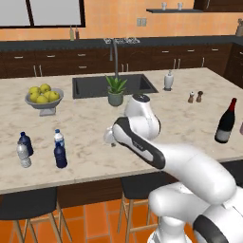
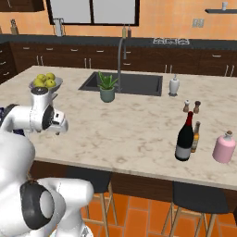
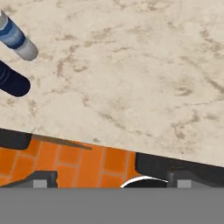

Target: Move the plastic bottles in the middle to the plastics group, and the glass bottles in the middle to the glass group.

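Observation:
A clear bottle with a blue cap (image 1: pixel 58 137) and a slim dark blue bottle (image 1: pixel 60 154) stand at the counter's front left. Just left of them are a squat dark blue bottle (image 1: pixel 25 142) and a greyish clear bottle (image 1: pixel 23 155). The tall dark wine bottle (image 2: pixel 185 138) stands upright at the right, close beside a slim amber bottle (image 2: pixel 196 137). My gripper (image 3: pixel 111 180) hangs open and empty over the counter's front edge. In the hand view the clear bottle (image 3: pixel 15 37) and the dark blue bottle (image 3: pixel 13 81) lie at the upper left, apart from the fingers.
A fruit bowl (image 1: pixel 43 97), a potted plant (image 1: pixel 115 90), the sink (image 1: pixel 95 86), a soap dispenser (image 1: pixel 168 80) and two shakers (image 1: pixel 195 97) sit further back. A pink container (image 2: pixel 224 147) stands right of the amber bottle. Stools (image 1: pixel 28 203) line the front edge.

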You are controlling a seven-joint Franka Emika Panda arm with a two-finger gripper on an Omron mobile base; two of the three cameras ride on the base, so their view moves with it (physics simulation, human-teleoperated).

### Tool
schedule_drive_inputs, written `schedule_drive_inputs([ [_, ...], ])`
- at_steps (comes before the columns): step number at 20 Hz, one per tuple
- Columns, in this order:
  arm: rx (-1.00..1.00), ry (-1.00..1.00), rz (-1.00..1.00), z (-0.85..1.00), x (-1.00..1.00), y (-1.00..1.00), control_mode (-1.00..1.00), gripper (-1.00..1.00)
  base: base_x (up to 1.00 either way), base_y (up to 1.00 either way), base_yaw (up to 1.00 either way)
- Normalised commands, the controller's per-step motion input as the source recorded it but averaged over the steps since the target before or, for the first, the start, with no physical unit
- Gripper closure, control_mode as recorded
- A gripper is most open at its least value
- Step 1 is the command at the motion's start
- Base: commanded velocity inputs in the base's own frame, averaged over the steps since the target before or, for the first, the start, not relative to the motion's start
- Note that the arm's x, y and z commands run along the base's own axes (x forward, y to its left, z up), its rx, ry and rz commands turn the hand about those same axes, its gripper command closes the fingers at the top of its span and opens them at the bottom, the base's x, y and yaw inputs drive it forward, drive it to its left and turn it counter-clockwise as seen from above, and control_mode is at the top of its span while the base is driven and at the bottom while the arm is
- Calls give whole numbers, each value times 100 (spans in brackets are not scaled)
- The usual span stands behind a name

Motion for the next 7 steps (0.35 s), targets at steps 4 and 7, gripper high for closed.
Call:
schedule_drive_inputs([
  [4,-10,-9,0,17,-79,-85,-100,-100,0,0,0],
  [7,-1,-20,0,24,-88,-80,-100,-100,0,0,0],
])
